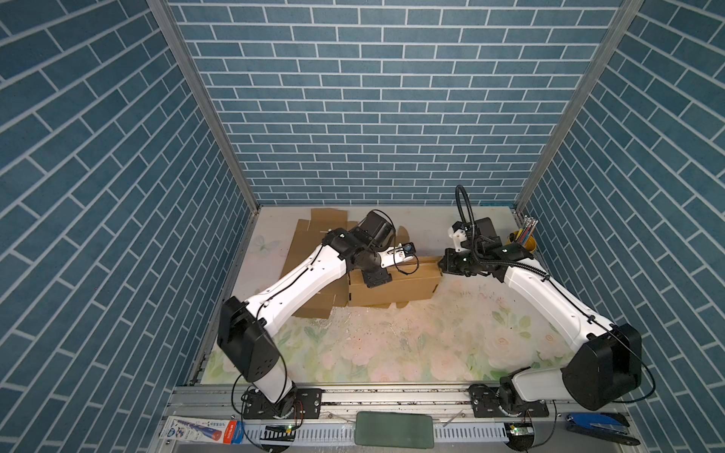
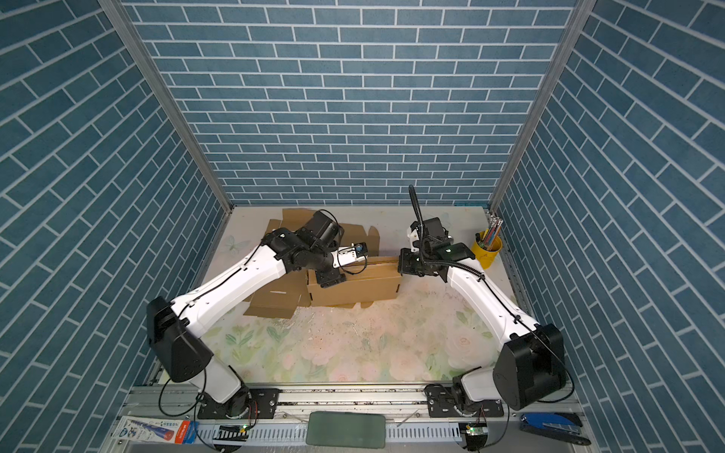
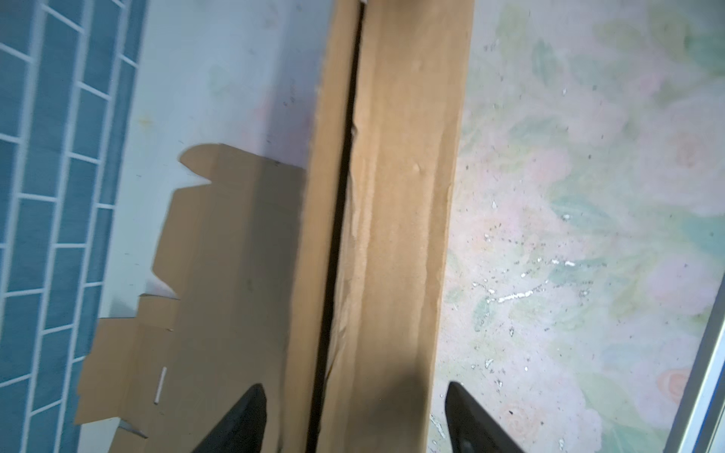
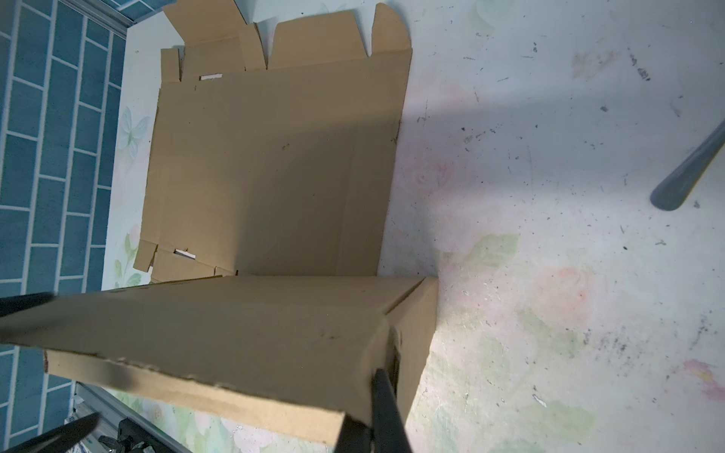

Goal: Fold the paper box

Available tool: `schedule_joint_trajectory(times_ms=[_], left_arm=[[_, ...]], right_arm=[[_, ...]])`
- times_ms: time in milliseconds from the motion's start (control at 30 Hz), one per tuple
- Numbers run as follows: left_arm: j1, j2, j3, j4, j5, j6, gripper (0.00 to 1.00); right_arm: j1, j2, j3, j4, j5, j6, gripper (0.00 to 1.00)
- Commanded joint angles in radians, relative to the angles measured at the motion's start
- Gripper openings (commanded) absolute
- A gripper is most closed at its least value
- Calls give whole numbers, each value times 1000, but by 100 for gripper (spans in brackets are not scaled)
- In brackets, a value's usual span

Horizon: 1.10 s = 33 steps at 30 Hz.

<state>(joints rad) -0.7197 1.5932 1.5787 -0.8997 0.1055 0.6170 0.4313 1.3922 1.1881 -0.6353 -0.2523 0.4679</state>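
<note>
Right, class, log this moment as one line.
task: fold paper box | left gripper: open, astride raised wall | right gripper: shut, at box end

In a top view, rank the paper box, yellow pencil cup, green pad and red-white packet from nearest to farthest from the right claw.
From the right claw:
1. paper box, at its tips.
2. yellow pencil cup, far right corner.
3. green pad, front middle.
4. red-white packet, front left corner.
</note>
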Motion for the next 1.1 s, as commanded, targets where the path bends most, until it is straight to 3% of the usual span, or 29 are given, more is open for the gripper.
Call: schedule_joint_trajectory(times_ms=[0, 167, 333, 500, 567, 667, 800, 1067], left_arm=[[21, -87, -14, 38, -12, -93, 73], [148, -205, -67, 31, 47, -309, 60], [285, -260, -139, -14, 155, -418, 56], [375, -261, -193, 5, 281, -498, 56], [395, -257, -220, 34, 311, -537, 61], [395, -269, -272, 103, 324, -596, 67], [396, -279, -316, 157, 323, -629, 67], [396, -247, -279, 86, 278, -606, 35]], right_arm=[[6, 35, -5, -126, 42, 44, 0], [7, 30, -8, -126, 47, 57, 0], [12, 34, -5, -122, 47, 63, 0], [15, 37, -5, -124, 46, 63, 0], [16, 37, -5, -125, 48, 63, 0], [17, 37, -6, -125, 49, 64, 0], [18, 40, -7, -122, 48, 67, 0], [20, 43, -2, -128, 50, 68, 0]])
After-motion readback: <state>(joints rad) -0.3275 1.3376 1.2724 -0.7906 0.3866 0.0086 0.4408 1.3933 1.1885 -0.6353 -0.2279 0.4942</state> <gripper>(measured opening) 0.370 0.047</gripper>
